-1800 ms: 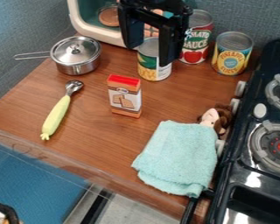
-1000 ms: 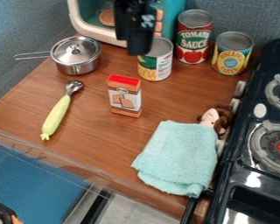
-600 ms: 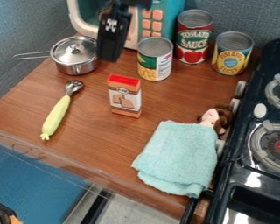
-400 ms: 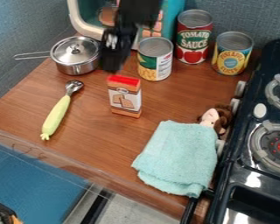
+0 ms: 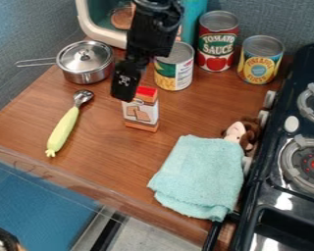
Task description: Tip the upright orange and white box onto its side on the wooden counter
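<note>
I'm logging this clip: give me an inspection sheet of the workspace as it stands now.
Surface: brown wood-grain counter.
Thing nearest gripper: small orange-and-white box, upright; contact cannot be told.
Clutter: lidded metal pot; scoop with pale yellow-green handle, lying flat; three upright cans; folded teal cloth, a brown-haired doll partly visible at its upper edge.
Gripper: the black gripper hangs over the box's upper left, covering part of it.
Cables: nothing seen.
Surroundings: black toy stove at the right, toy microwave behind, blue-grey wall.
</note>
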{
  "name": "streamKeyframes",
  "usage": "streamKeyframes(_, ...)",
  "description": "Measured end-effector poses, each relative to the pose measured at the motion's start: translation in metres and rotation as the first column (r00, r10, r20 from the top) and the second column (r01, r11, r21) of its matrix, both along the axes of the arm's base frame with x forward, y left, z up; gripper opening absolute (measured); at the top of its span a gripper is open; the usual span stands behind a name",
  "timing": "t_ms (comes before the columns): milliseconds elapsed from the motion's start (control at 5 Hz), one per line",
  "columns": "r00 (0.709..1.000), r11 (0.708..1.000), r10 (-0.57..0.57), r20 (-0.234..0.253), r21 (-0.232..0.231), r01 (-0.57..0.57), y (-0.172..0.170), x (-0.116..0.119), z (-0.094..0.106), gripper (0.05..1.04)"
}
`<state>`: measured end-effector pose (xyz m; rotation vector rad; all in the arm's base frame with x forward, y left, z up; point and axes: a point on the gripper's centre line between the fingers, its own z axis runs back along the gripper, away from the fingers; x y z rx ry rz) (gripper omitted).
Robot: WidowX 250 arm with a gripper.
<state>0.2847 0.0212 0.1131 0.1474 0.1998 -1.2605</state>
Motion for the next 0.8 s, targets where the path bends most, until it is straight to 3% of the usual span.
streamKeyframes(400,0.997,1.000,-0.017,0.069,-0.020,0.018,0.000,0.008,0.001,0.999)
streamKeyframes(800,0.997,1.000,0.002,0.078,-0.030,0.000,0.006,0.015,-0.003,0.999)
